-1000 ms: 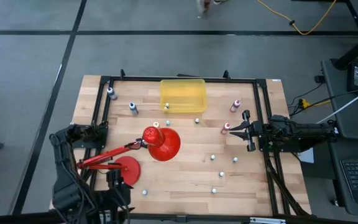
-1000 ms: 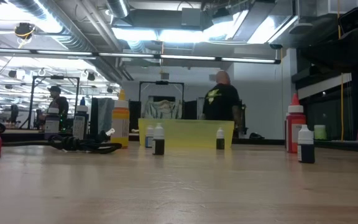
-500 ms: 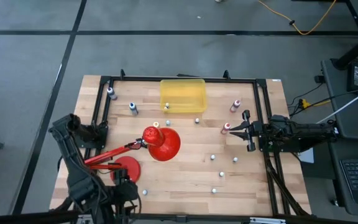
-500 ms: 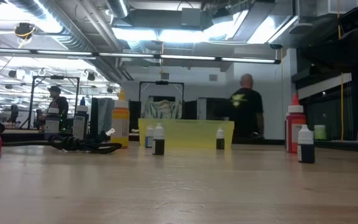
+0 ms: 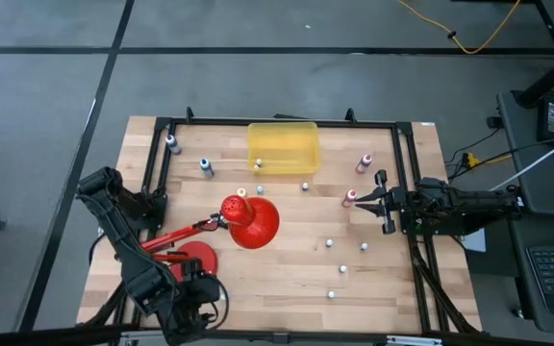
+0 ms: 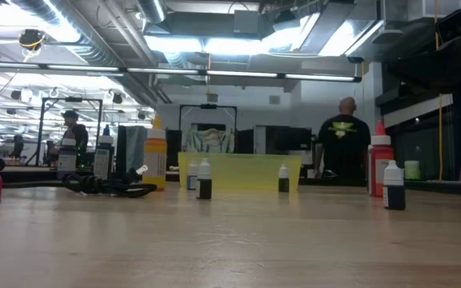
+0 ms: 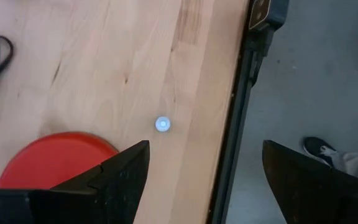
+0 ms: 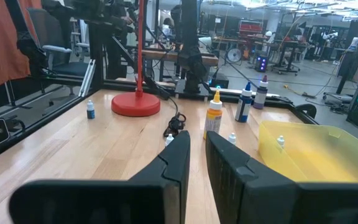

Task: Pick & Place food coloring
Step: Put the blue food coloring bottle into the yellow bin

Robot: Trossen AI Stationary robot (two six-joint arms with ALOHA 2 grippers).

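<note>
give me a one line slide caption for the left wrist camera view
Open left gripper above a white-capped food coloring bottle beside the round red lamp base on the wooden table.

Wooden table (image 5: 287, 269) inside a black metal frame (image 5: 282, 122). On it, a red desk lamp (image 5: 248, 221), with round red base (image 5: 196, 259) near the front left corner. Translucent yellow bin (image 5: 283, 146) at the far edge, middle. Beyond the table, a person (image 6: 345, 146) in dark shirt, seen from the back. Yellow cable (image 5: 469, 38) on grey floor.
</note>
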